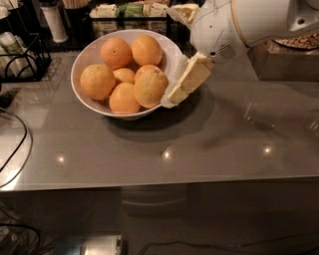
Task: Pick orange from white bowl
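Observation:
The white bowl (172,52) stands on the grey table at the back left of centre and holds several oranges. The orange (149,85), the largest, paler and lumpy, lies at the bowl's front right. Rounder, deeper-orange ones lie around it, with a small one (124,75) in the middle. My gripper (169,101) hangs from the white arm (239,22) at the upper right. Its tip is at the bowl's right rim, right beside the orange. I cannot tell if it touches the orange.
A black wire rack (22,57) stands at the far left and a black cable (20,149) curves over the table's left edge. A white cup (52,22) and packets (129,10) line the back. A grey box (281,62) sits at the right.

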You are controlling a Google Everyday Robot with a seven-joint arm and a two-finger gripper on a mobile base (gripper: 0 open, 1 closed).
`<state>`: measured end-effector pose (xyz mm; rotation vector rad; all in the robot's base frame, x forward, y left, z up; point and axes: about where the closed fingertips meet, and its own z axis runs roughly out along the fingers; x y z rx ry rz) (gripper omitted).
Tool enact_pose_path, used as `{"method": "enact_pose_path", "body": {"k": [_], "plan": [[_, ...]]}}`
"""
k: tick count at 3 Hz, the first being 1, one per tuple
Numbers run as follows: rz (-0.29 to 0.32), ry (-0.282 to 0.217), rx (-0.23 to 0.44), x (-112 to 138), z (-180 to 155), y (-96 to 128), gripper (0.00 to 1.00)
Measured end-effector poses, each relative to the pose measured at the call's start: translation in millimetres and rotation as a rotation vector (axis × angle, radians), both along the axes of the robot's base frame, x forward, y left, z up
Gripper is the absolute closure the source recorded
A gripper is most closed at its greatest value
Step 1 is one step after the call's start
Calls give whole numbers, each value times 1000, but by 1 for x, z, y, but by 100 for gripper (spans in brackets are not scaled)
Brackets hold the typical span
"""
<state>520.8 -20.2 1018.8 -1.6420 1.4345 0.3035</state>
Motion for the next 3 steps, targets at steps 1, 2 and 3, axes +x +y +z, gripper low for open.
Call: {"method": "enact_pose_path", "body": {"k": [1, 2, 3], "plan": [[-31, 54, 70, 11, -5, 26, 0], [-108, 87, 171, 27, -17, 30, 0], [-108, 88, 171, 27, -18, 30, 0]]}}
